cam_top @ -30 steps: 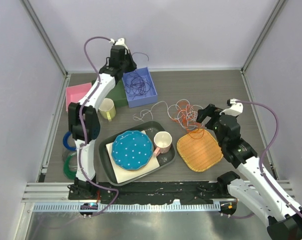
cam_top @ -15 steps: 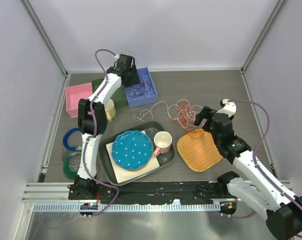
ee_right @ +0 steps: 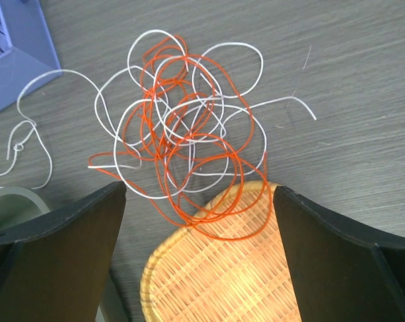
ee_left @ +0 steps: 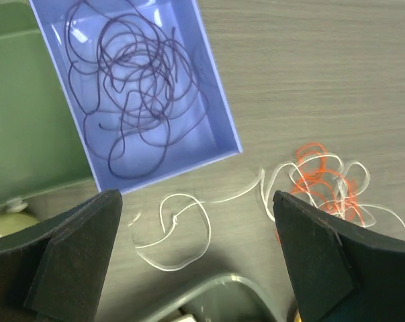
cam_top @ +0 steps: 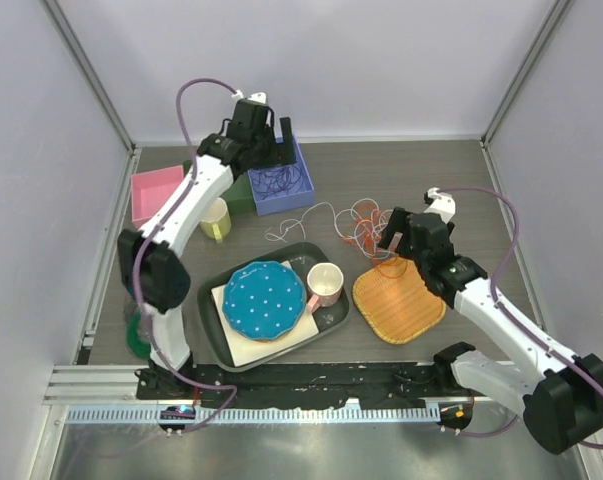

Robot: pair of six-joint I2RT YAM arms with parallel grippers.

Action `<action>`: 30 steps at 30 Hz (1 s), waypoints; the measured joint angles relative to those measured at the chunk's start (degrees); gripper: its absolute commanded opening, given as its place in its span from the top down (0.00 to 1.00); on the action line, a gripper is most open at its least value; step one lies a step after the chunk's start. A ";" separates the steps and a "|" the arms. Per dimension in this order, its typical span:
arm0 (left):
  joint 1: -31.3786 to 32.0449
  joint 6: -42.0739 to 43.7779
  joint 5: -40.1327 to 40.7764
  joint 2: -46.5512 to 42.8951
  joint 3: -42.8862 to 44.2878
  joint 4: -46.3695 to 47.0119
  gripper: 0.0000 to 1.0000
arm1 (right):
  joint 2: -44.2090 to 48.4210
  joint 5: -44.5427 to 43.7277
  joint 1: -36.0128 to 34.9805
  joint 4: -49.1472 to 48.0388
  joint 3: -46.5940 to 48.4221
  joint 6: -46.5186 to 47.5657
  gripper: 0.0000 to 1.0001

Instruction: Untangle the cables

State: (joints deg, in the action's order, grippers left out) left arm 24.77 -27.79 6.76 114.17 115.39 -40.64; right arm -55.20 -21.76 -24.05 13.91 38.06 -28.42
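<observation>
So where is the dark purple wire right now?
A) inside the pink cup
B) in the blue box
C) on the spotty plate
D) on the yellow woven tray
B: the left wrist view shows the dark purple cable lying in loose loops inside the blue box, with none of it on the table outside.

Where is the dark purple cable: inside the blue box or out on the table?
Inside. The purple cable lies coiled on the floor of the blue box, within its walls.
</observation>
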 measured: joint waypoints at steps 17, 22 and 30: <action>5.79 -3.26 -1.46 -36.37 -49.00 12.87 0.00 | -19.50 0.24 2.40 3.67 4.98 -1.84 0.35; 6.01 -3.28 -0.50 -39.28 -51.12 13.00 0.00 | -27.69 7.04 8.66 0.13 6.56 -1.05 0.60; 6.01 -3.26 0.74 -40.09 -51.23 13.92 0.00 | -30.60 12.11 10.78 -3.19 9.57 0.00 0.99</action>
State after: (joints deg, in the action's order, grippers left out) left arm 30.79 -31.05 7.51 74.08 64.16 -26.72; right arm -85.80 -9.65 -13.28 10.72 47.64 -28.42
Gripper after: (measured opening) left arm 0.996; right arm 0.149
